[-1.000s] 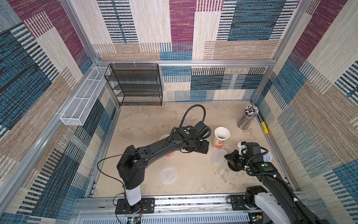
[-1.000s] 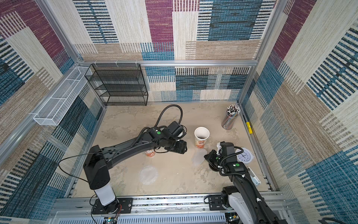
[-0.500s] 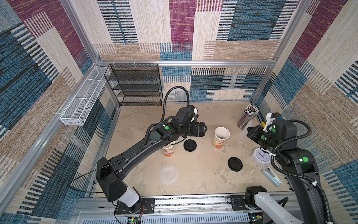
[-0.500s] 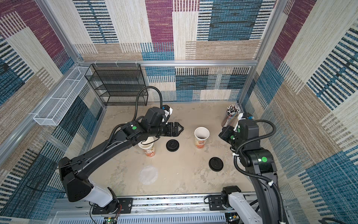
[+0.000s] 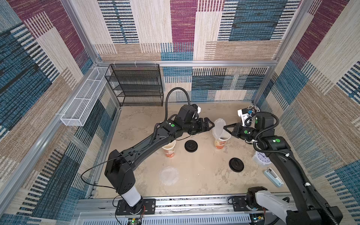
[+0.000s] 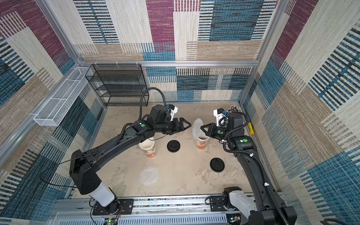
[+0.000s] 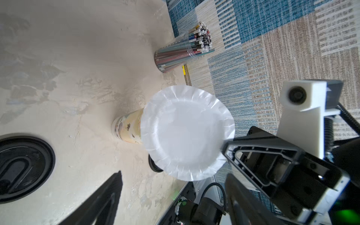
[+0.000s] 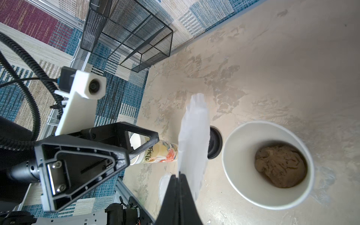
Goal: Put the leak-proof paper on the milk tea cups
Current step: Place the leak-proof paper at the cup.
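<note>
Surface: beige mottled table (image 5: 204, 171), enclosed by patterned fabric walls.
Change, right side: half a second ago my right gripper (image 5: 224, 127) was up beside the straw tumbler (image 5: 252, 108); it now reaches in over the right cup (image 5: 221, 143).
Change, left side: a second ago my left gripper (image 5: 211, 124) was lower over the table; it is now raised and faces the right one.
Right jaws: pressed together on the edge of the held paper disc (image 8: 194, 140).
Left jaws: spread, gripping nothing, just beside the disc's other face.
Held paper disc: upright on edge above the right cup's mouth, not laid on it; whether it touches the rim I cannot tell.
Spare paper disc (image 5: 169, 176): flat on the table, apart from both cups.
Left cup (image 5: 169, 149): uncovered, partly under my left arm.
Surroundings: centre lid (image 5: 191, 146) lies between the cups; front lid (image 5: 236, 164) lies nearer the rail; black wire rack (image 5: 136, 85) stands against the back wall.
Obstruction: in the left wrist view the held disc hides the right cup's mouth.
</note>
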### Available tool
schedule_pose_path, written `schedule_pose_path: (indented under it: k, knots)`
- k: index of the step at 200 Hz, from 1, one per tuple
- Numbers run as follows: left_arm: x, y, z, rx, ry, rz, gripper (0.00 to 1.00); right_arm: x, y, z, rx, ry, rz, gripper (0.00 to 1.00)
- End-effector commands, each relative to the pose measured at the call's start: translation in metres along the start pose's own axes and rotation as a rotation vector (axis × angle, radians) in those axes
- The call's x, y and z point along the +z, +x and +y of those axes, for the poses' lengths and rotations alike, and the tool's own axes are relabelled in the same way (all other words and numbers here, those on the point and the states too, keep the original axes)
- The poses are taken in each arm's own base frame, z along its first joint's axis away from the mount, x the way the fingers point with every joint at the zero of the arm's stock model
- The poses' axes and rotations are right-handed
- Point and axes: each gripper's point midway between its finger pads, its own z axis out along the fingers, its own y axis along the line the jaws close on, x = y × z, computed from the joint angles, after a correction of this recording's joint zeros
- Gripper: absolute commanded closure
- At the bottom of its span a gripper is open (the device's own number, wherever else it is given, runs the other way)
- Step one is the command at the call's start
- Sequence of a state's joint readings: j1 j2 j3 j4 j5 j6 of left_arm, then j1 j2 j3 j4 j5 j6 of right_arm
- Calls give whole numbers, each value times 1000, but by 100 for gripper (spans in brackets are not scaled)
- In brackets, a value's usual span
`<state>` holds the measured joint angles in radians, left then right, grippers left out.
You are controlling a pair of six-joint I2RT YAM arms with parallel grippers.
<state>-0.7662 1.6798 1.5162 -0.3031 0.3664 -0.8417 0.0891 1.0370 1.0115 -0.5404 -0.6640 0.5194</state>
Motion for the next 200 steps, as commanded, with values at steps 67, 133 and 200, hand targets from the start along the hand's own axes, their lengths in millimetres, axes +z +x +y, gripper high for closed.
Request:
schedule_pose_path:
  k: [67,133,200]
  knots:
    - [44,14,9,-69,35,146,15,-6,7,-75,75,281,-47,100]
    - [68,23,21,-91,27,213,23,0,6,-98,94,361,-51,100]
    - [74,26,29,-98,-1,234,29,1,9,-95,90,351,-14,94]
